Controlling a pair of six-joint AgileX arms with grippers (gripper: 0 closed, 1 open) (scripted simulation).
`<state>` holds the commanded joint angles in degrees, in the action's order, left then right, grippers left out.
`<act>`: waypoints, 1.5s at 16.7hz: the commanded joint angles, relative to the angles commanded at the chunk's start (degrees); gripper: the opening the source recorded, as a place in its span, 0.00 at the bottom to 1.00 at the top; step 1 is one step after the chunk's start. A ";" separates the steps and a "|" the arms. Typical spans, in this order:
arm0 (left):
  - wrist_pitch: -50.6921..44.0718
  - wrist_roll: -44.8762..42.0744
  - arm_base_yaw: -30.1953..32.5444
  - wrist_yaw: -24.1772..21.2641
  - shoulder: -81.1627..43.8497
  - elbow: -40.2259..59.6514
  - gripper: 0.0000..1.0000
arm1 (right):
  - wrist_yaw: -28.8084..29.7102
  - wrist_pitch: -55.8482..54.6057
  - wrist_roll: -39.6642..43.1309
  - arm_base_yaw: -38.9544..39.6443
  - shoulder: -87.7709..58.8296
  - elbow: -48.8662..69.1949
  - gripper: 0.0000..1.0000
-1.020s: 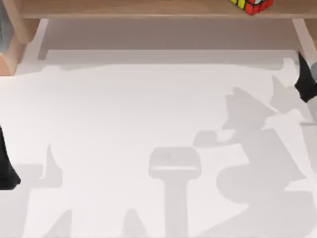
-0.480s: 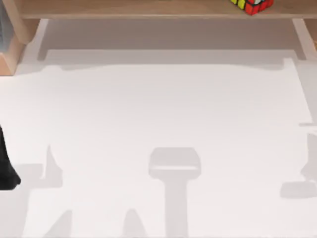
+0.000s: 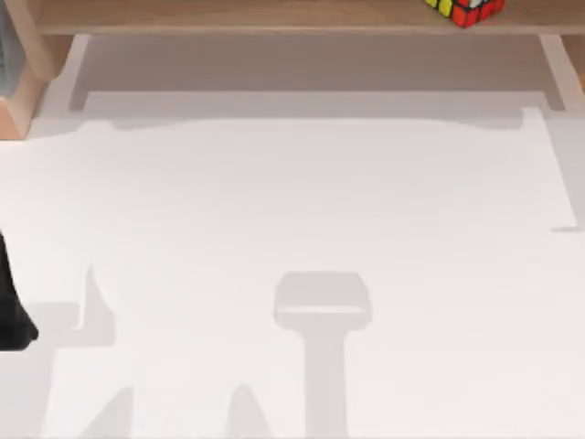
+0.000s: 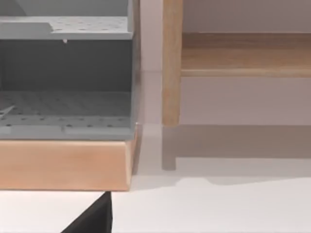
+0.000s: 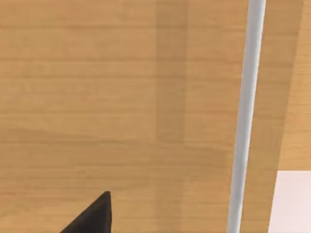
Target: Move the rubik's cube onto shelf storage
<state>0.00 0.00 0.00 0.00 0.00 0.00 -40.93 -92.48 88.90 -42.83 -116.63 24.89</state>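
The rubik's cube [image 3: 464, 10] sits on the shelf storage [image 3: 274, 16] at the far edge of the table [image 3: 302, 201], toward the right end of the board, with yellow and red tiles up; no lettering or brand mark is legible on either. The left gripper [image 3: 13, 311] is parked at the near-left table edge, apart from the cube, jaw state cannot be told. In the left wrist view, a grey perforated rack [image 4: 65, 77] on a wooden base [image 4: 65, 165] stands beside the shelf's side support [image 4: 171, 63].

matte black, pointed wedge-shaped tool [image 3: 11, 306] tips w/ plain smooth faces, no markings
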 joint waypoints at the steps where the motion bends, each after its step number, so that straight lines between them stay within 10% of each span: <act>1: 0.00 0.00 0.00 0.00 0.00 0.00 1.00 | 0.00 0.00 0.00 0.00 0.00 0.00 1.00; 14: 0.00 0.00 0.00 0.00 0.00 0.00 1.00 | 3.38 3.16 0.07 3.36 -1.44 4.51 1.00; 25: 0.00 0.00 0.00 0.00 0.00 0.00 1.00 | 3.38 3.16 0.07 3.36 -1.44 4.51 0.17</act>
<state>0.00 0.00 0.00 0.00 0.00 0.00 -37.55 -89.32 88.97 -39.47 -118.07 29.39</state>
